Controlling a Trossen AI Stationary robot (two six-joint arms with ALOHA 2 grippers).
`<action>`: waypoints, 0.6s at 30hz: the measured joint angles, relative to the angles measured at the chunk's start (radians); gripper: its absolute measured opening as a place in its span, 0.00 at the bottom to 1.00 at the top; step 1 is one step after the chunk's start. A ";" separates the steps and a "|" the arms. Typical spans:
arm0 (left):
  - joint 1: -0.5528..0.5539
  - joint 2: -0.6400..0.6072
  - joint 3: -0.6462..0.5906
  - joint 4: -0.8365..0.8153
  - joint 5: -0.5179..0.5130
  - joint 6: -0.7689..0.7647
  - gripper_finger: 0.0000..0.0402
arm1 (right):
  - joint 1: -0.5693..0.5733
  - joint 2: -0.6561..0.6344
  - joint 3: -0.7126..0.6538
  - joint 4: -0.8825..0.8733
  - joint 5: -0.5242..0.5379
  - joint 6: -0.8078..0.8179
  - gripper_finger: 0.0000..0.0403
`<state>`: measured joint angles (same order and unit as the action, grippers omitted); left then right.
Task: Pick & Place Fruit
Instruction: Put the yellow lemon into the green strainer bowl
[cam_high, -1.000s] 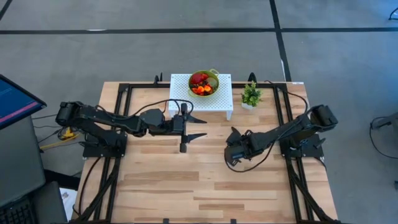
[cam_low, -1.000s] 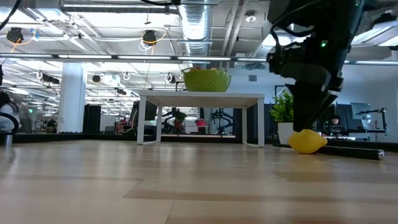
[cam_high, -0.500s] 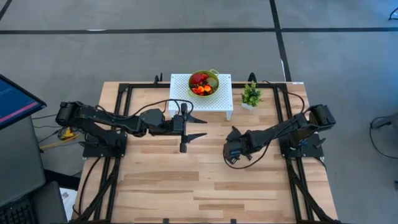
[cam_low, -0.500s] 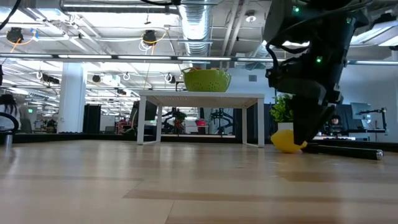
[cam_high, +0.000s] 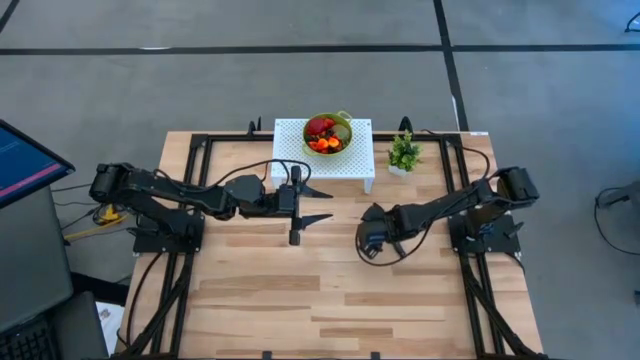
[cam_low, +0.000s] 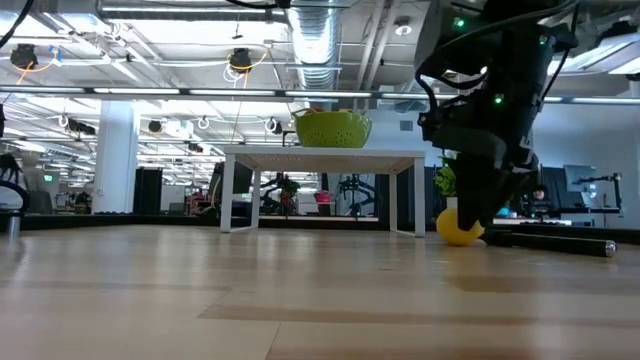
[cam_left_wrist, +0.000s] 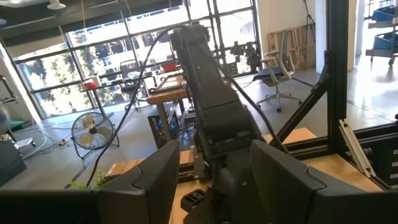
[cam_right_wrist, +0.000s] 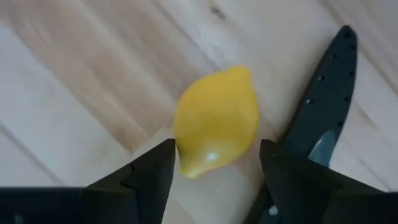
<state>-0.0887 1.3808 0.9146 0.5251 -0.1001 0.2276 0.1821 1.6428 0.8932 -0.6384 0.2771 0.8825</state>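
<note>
my right jaws (cam_right_wrist: 214, 171) stand wide, the glossy yellow toy lemon (cam_right_wrist: 216, 121) between them on the wooden worktop (cam_right_wrist: 74, 93); my left jaws (cam_high: 318, 203) gape empty.

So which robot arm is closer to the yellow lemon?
The right. Its gripper hangs just over the lemon, jaws open on either side of it. The left gripper waits farther off, near the white stand.

A bowl (cam_high: 328, 133) full of fruit (cam_high: 322, 135) is sitting on a little stand (cam_high: 360, 160) at the back of the table (cam_high: 330, 290). A small plant (cam_high: 404, 152) is standing just to its right. A lemon (cam_right_wrist: 216, 121) is lying on the table beside a knife (cam_right_wrist: 324, 106) (right gripper (cam_right_wrist: 214, 168) hanging over it).
</note>
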 joint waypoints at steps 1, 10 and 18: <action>0.000 0.000 0.000 0.000 0.000 0.000 0.48 | -0.009 0.000 0.000 0.000 0.000 0.000 0.57; 0.000 0.000 0.000 0.000 0.000 0.000 0.48 | -0.075 0.000 0.000 0.102 -0.032 -0.059 0.63; 0.000 0.000 0.000 0.000 0.000 0.000 0.48 | -0.092 0.017 0.002 0.108 -0.037 -0.057 0.63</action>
<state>-0.0887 1.3808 0.9146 0.5251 -0.1001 0.2272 0.0906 1.6602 0.8955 -0.5305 0.2405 0.8254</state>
